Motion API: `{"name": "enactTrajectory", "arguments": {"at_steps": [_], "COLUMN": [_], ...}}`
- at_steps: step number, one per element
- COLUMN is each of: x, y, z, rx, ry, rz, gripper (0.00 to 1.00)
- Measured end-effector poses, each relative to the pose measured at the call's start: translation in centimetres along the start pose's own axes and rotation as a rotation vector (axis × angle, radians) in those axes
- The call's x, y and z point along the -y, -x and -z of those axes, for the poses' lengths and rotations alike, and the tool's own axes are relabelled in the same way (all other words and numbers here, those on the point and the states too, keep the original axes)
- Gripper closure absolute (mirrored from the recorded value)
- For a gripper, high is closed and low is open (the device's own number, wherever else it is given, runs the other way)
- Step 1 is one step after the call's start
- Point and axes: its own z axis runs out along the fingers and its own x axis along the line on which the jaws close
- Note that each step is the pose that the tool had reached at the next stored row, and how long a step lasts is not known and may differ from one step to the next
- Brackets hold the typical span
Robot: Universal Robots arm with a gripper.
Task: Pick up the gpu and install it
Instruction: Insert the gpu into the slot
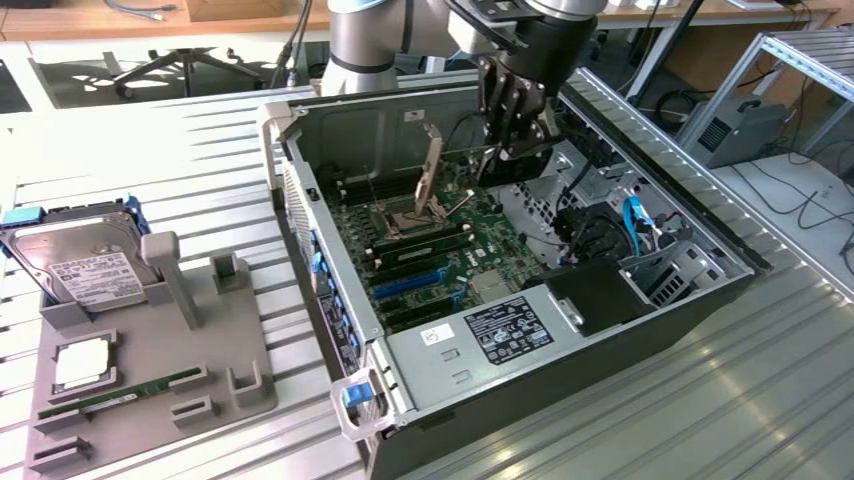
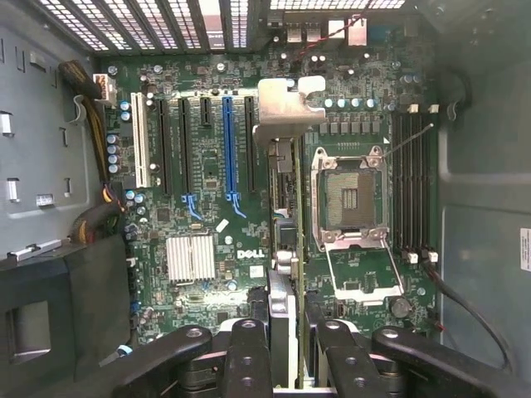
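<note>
The open computer case (image 1: 534, 250) lies on its side on a bench (image 1: 747, 400) of ribbed aluminium slats, and every place below is given from that case. The arm's gripper (image 1: 514, 135) hangs inside it, above the green motherboard (image 1: 414, 255). Its jaws are partly closed on the gpu (image 2: 284, 249), a thin dark card held edge-on between the fingers (image 2: 249, 356), with its silver bracket (image 2: 286, 104) at the end toward the case's rear vents. In the wrist view the card stands over the board between the blue expansion slot (image 2: 230, 149) and the open CPU socket (image 2: 348, 195); whether its edge touches a slot cannot be told.

Beside the case, on the exterior view's left, a grey parts holder (image 1: 147, 390) sits on the same bench, carrying a hard drive (image 1: 80, 270) with a white label, a CPU chip (image 1: 80, 365) and a green RAM stick (image 1: 120, 393).

Beyond the case, the room shows an office chair base (image 1: 180, 65) on a dark floor, a wooden desk edge (image 1: 160, 20), and on the exterior view's right an aluminium frame (image 1: 801, 60) with loose cables (image 1: 781, 190).
</note>
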Motion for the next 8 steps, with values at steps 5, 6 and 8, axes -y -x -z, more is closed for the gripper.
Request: {"name": "enactTrajectory", "arguments": {"at_steps": [5,6,8], "x": [-0.01,-0.01,-0.01], "y": [-0.17,-0.22,-0.27], "z": [-0.04,-0.06,-0.07], "rx": [0.0,0.0,0.0], "ry": [0.0,0.0,0.0], "rz": [0.0,0.0,0.0], "gripper": [0.73,0.73,0.73]}}
